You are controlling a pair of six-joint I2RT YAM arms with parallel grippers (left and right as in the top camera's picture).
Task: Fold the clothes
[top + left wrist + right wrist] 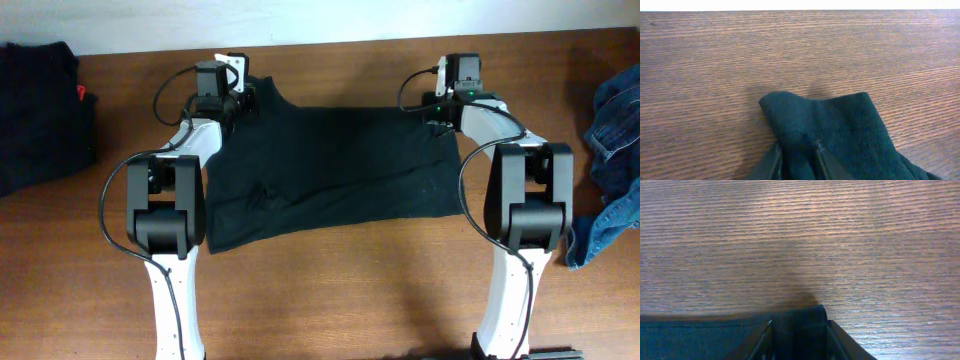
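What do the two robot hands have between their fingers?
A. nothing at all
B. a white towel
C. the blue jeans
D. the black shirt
D. It is the black shirt: dark cloth sits between the fingers of the left gripper and of the right gripper, one at each far corner of the shirt.

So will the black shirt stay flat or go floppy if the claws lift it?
Probably floppy: the black shirt wrinkles and bunches up at the left claw. It would likely sag in the middle. It seems light too, being thin cloth lying flat.
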